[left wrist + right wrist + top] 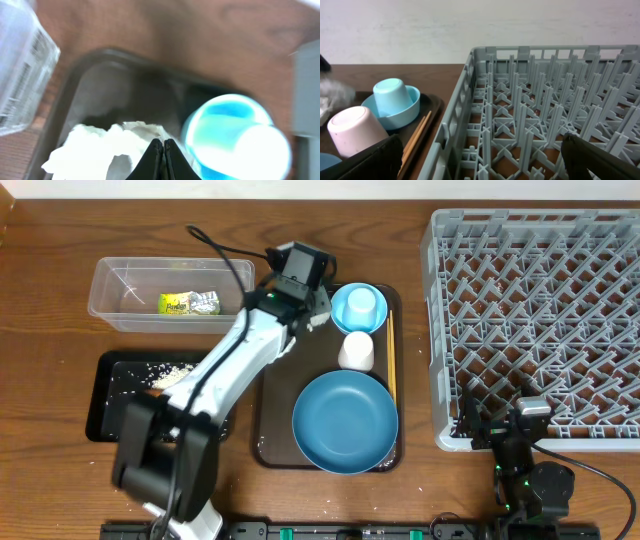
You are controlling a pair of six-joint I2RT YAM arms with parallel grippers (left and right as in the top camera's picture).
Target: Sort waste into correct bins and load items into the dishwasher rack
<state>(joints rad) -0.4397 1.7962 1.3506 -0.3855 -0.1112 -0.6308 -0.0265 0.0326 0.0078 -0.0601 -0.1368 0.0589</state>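
Observation:
My left gripper [163, 143] is shut on the crumpled white tissues [95, 150] over the brown tray's far left corner; in the overhead view it [305, 305] hides them. The light-blue bowl [340, 308] holds an upturned light-blue cup. The white cup [356, 351] stands upside down, and the dark-blue dish [345, 422] lies in front of it. Chopsticks [391, 375] lie along the tray's right edge. The wrapper [188, 303] lies in the clear tub [100, 285]. Rice [170, 375] lies in the black tray [105, 410]. My right gripper [485, 160] is open and empty over the near left corner of the grey rack [540, 310]. The carrot is out of view.
The brown serving tray [275, 435] sits mid-table between the black tray and the rack. My left arm lies across the black tray's right end. No rice grains are scattered on the table in front of the brown tray.

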